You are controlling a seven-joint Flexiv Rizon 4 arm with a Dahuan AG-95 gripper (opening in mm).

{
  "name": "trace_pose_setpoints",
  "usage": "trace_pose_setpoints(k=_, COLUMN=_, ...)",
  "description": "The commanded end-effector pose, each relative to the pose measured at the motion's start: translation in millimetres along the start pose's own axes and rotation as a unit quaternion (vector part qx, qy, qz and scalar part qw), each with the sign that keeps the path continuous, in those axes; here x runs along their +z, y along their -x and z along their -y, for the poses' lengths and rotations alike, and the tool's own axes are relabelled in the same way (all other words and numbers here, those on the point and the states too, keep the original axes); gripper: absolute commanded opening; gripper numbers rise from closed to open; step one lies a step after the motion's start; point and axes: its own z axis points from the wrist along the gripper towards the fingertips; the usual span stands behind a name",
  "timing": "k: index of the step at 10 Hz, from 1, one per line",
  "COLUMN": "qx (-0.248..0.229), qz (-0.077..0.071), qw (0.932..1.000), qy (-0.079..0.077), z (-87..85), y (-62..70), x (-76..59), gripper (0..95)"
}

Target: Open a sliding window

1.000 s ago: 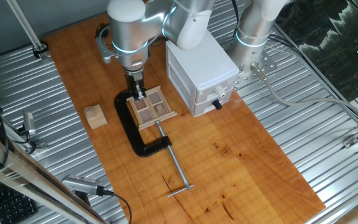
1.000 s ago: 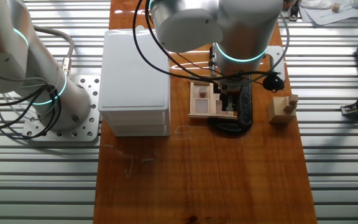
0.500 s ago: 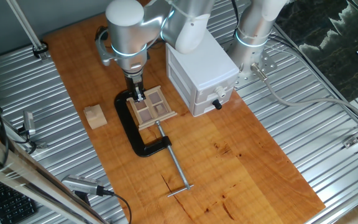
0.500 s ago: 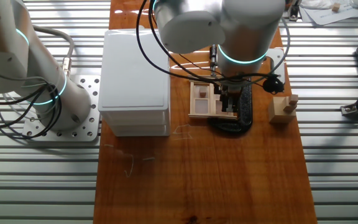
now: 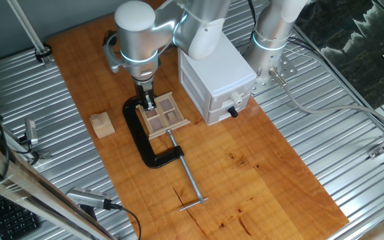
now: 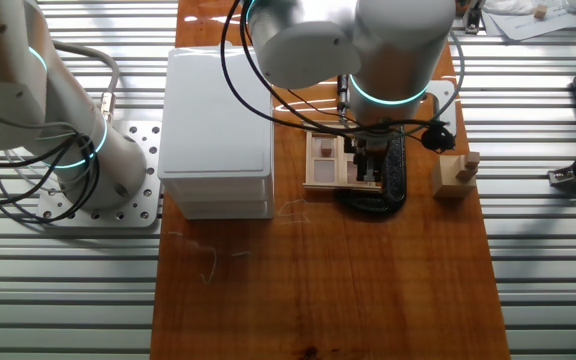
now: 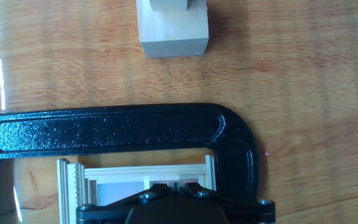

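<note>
The sliding window [image 5: 165, 115] is a small light-wood frame with brown panes, held flat on the table by a black C-clamp [image 5: 143, 143]. My gripper [image 5: 151, 102] points straight down on the window's edge nearest the clamp's back. In the other fixed view the fingers [image 6: 369, 170] stand on the window's [image 6: 326, 160] right side. In the hand view my gripper [image 7: 174, 185] has its fingertips pressed almost together over the frame's rails [image 7: 135, 177]. I cannot tell whether they pinch any part of the window.
A white box [image 5: 215, 70] with a black knob [image 5: 233, 111] stands right next to the window. A wooden block with a smaller one on top sits left of the clamp, and also shows in the hand view [image 7: 173, 28]. The clamp's long screw [image 5: 187, 177] runs toward the table's front. A second arm's base [image 6: 78, 170] stands beyond the box.
The arm's upper body has shifted very slightly. The fingers stay at the same spot on the window, and the window looks unmoved.
</note>
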Motion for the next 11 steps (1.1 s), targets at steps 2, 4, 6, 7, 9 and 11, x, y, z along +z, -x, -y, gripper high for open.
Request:
trace_pose_setpoints(k=2, qx=0.001, qz=0.0, qw=1.0, qy=-0.001, z=-0.2, y=-0.8, x=0.4, gripper=0.0)
trace_pose_setpoints(k=4, qx=0.002, qz=-0.001, qw=1.0, qy=0.0, z=-0.3, y=-1.1, x=0.3, gripper=0.0)
trace_pose_setpoints(k=6, qx=-0.001, qz=-0.001, qw=1.0, qy=0.0, z=-0.5, y=-0.7, x=0.8, gripper=0.0)
trace_pose_setpoints(k=7, qx=-0.001, qz=-0.001, qw=1.0, qy=0.0, z=-0.4, y=-0.8, x=0.6, gripper=0.0)
trace_pose_setpoints(k=9, qx=-0.005, qz=-0.002, qw=1.0, qy=-0.006, z=-0.3, y=-1.1, x=0.3, gripper=0.0)
trace_pose_setpoints(k=11, qx=-0.009, qz=-0.002, qw=0.9999, qy=-0.005, z=0.0, y=-1.5, x=-0.3, gripper=0.0)
